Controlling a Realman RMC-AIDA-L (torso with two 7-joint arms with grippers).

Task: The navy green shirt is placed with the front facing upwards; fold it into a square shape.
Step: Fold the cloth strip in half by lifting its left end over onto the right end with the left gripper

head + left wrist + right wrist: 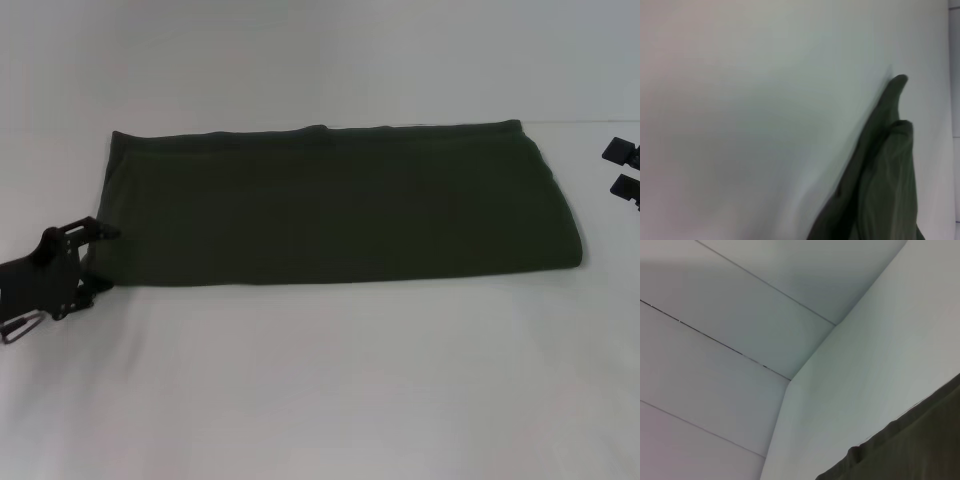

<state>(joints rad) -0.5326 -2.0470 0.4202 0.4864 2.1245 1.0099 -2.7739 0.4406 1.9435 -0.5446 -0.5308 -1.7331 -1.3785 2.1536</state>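
Note:
The navy green shirt (330,205) lies folded into a long, wide rectangle across the white table (320,380). Its lettering and neck label are hidden. My left gripper (98,258) is open at the shirt's left end, by the near left corner, with its fingers spread along that edge. The left wrist view shows a layered edge of the shirt (880,175) on the table. My right gripper (624,170) is open at the far right, apart from the shirt's right end. The right wrist view shows a strip of the shirt's edge (910,450).
White wall panels (740,340) rise behind the table. Bare white tabletop lies in front of and behind the shirt.

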